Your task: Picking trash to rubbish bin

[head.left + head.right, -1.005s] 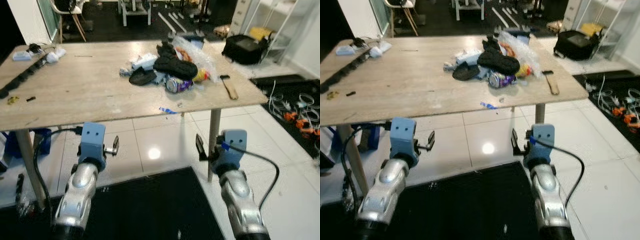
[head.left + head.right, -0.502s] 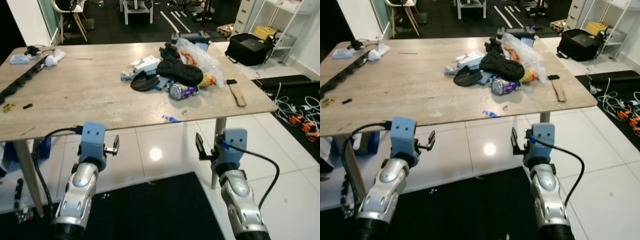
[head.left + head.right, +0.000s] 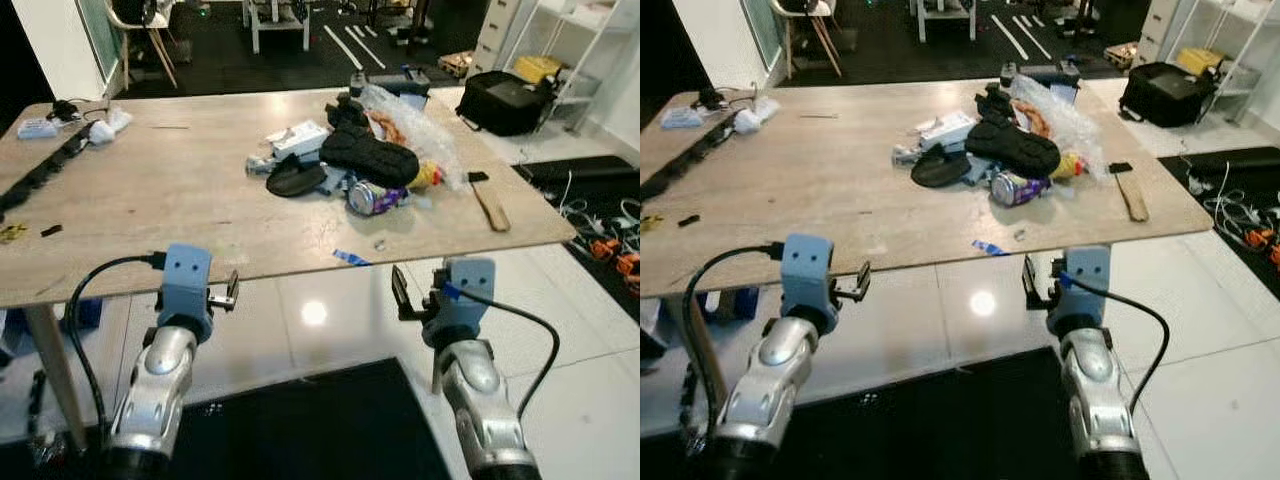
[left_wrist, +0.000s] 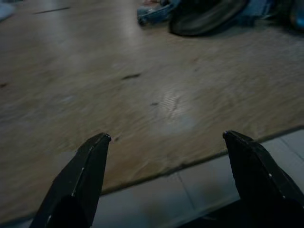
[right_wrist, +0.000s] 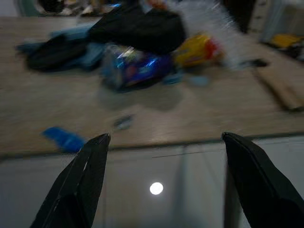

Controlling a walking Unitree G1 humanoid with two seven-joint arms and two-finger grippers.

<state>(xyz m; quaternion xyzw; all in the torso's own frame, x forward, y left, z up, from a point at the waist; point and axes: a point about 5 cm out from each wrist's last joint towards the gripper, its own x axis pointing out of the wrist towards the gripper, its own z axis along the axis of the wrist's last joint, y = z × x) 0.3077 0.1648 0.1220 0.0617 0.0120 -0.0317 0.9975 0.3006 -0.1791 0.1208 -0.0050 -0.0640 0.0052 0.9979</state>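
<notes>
Trash pile (image 3: 355,165) sat on the far right part of the tabletop (image 3: 150,200): crushed can (image 3: 375,196) at the near edge of the pile, black shoe-like item (image 3: 368,158) on top, clear plastic bag (image 3: 415,125) behind, yellow wrapper (image 3: 428,178) to the right, white carton (image 3: 298,140) and dark flat piece (image 3: 292,180) to the left. A blue scrap (image 3: 350,258) lay alone near the tabletop's front edge. No rubbish bin visible, so we judged this as the approach step, nothing gripped yet. To do it well: we'd close in squarely on the front edge, raise the arms higher above the tabletop before reaching, and take the can first with the right side, since it was nearest and rigid; loose plastic would likely snag. Left pincer (image 3: 232,290) and right pincer (image 3: 398,293) both hovered slightly above and just in front of the tabletop edge, forearms level, pointing forward. Both pincers were apart and empty, per the wrist views.
</notes>
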